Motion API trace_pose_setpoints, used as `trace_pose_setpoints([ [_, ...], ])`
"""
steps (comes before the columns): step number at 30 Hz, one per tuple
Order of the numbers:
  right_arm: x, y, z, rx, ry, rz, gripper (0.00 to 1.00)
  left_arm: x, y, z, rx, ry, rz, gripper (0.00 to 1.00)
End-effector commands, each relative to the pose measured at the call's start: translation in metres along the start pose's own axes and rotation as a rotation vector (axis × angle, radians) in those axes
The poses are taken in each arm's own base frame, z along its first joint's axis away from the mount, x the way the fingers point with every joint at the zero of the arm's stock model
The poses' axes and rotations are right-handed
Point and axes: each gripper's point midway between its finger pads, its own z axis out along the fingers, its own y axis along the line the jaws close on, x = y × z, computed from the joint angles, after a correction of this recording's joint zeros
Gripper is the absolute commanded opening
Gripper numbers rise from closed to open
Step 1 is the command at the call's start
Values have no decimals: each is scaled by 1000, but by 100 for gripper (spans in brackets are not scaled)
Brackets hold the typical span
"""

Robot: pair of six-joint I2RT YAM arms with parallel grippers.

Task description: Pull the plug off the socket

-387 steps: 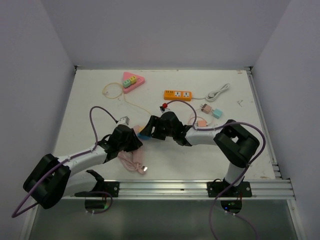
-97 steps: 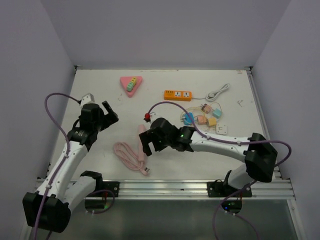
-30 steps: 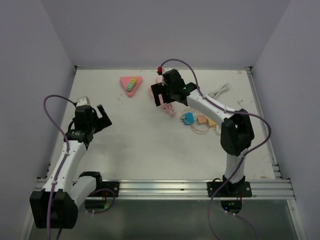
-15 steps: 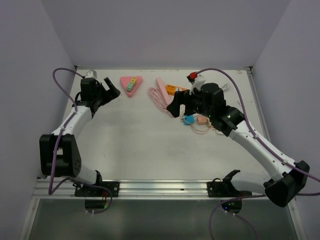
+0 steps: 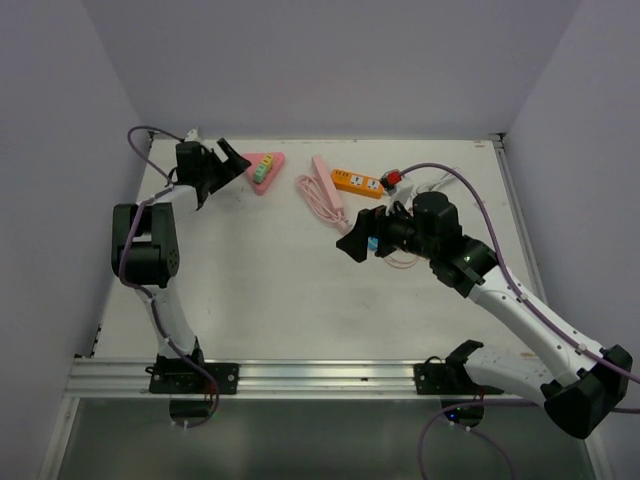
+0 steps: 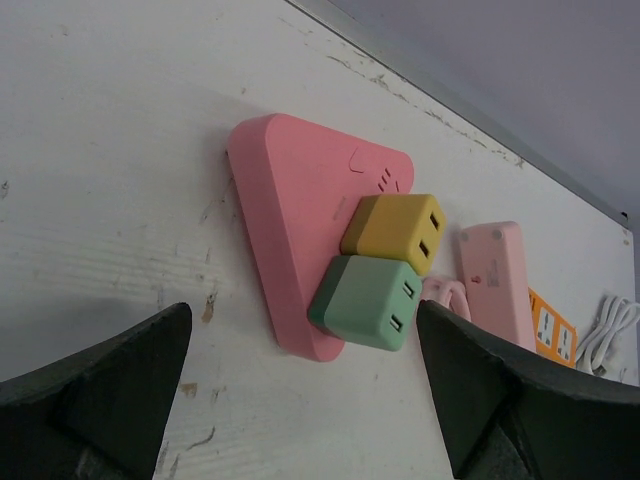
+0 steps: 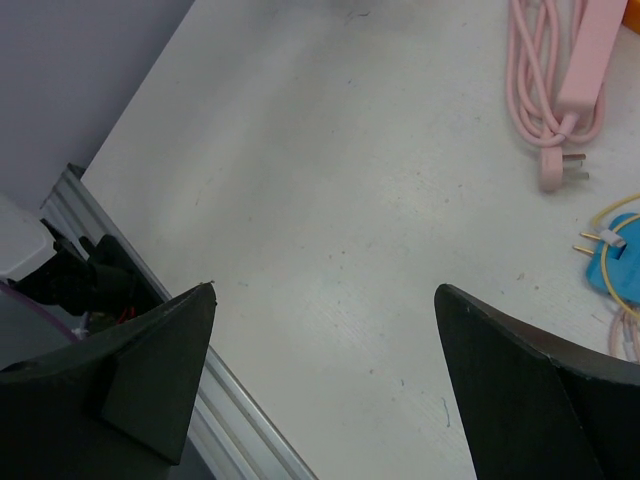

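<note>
White bench (image 5: 280,290). Right hand (image 5: 358,235) spread wide, empty, over mid-bench. Left hand (image 5: 228,172) spread wide, empty, far left, facing the pink triangular socket (image 6: 290,230). Green plug (image 6: 365,300) and yellow plug (image 6: 392,232) seated in it, side by side.

Bare table (image 6: 110,190) lies open between the left gripper (image 6: 300,320) and the socket (image 6: 290,190). The yellow plug (image 6: 392,228) and green plug (image 6: 365,300) touch. The strip (image 6: 492,275) lies beyond, seemingly apart. Adapters (image 7: 618,268) clutter the right.
</note>
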Motion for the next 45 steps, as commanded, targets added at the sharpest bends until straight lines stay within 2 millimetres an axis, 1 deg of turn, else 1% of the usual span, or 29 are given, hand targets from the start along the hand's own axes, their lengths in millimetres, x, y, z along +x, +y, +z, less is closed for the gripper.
trace_pose_setpoints([
  [1,-17,14,1,-63,-54,-24,95,-30,-21,15,113,-93,-19,97],
  [2,-15,10,2,-46,-47,-22,94,-30,-21,18,124,-96,-25,97],
  [3,-15,10,2,-42,-43,-23,94,-23,-14,26,121,-83,-37,96],
  [5,-14,8,4,-34,-30,-25,94,-16,-7,37,125,-79,-68,94],
  [6,-14,7,5,-33,-28,-26,94,-16,-4,40,127,-81,-79,93],
  [11,-11,6,6,-30,-17,-23,94,-8,8,61,139,-82,-146,83],
  [12,-11,6,7,-30,-13,-22,94,-8,9,62,145,-87,-157,79],
  [13,-10,6,8,-30,-7,-22,94,-9,7,64,163,-97,-176,78],
  [14,-10,5,9,-27,-5,-21,94,-3,11,67,160,-88,-191,77],
  [15,-9,5,9,-27,-2,-20,93,-2,13,69,161,-87,-199,74],
  [16,-10,5,9,-27,-4,-19,93,-2,11,70,174,-91,-212,73],
  [18,-10,5,10,-26,-2,-19,93,8,17,73,175,-78,-233,73],
  [19,-10,4,11,-22,-5,-19,93,8,16,74,187,-82,-244,72],
  [20,-10,4,12,-24,-5,-19,93,14,21,76,180,-72,-252,72],
  [23,-10,4,13,-22,3,-19,93,20,25,80,188,-65,-269,72],
  [26,-8,2,15,-18,9,-17,92,25,24,84,204,-55,-283,70],
  [27,-9,2,16,-16,10,-18,92,28,22,85,213,-47,-291,67],
  [29,-8,1,17,-14,12,-16,92,30,23,88,222,-45,-296,66],
  [30,-8,1,17,-14,12,-16,92,32,23,90,225,-41,-295,64],
  [32,-7,1,18,-13,15,-17,92,34,22,93,232,-37,-297,62],
  [35,-5,-1,20,-8,24,-17,92,35,21,95,248,-43,-300,56],
  [36,-4,-2,20,-8,27,-19,92,33,19,94,258,-48,-297,50],
  [38,-2,-3,21,-4,34,-20,92,33,17,93,266,-48,-292,42],
  [39,-1,-4,21,-1,34,-20,92,32,15,91,278,-53,-288,36],
  [41,-1,-4,21,-1,36,-20,92,34,13,85,287,-52,-280,28],
  [43,1,-4,23,-6,36,-12,92,37,11,77,290,-40,-265,26],
  [45,6,-5,26,-10,47,1,91,39,7,68,300,-37,-242,22],
])
